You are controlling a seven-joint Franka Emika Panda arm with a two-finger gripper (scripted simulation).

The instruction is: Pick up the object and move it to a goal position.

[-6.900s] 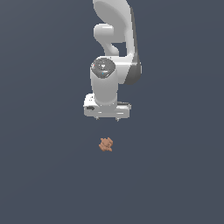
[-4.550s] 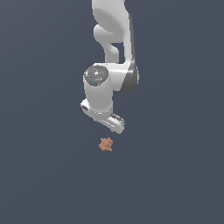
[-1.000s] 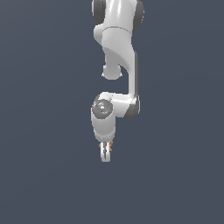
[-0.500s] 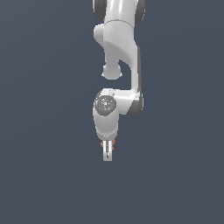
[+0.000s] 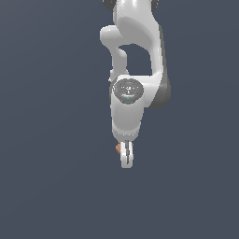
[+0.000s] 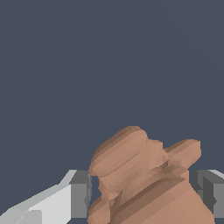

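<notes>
The object [image 6: 144, 175], an orange-brown lumpy thing with knobby bumps, fills the space between the grey fingertips [image 6: 80, 194] in the wrist view and touches both. In the exterior view only a sliver of the object [image 5: 117, 148] shows beside the white fingers, which I see edge-on. My gripper [image 5: 125, 158] points straight down under the white arm and is shut on the object.
Plain dark blue-grey ground [image 5: 56, 186] lies all around. The white arm links [image 5: 135, 56] rise to the top edge of the exterior view above the gripper. No other thing shows.
Over the last second the gripper has shifted slightly toward the exterior view's right and a little up, with the object staying between its fingers. Seconds earlier it hung open above the object.
</notes>
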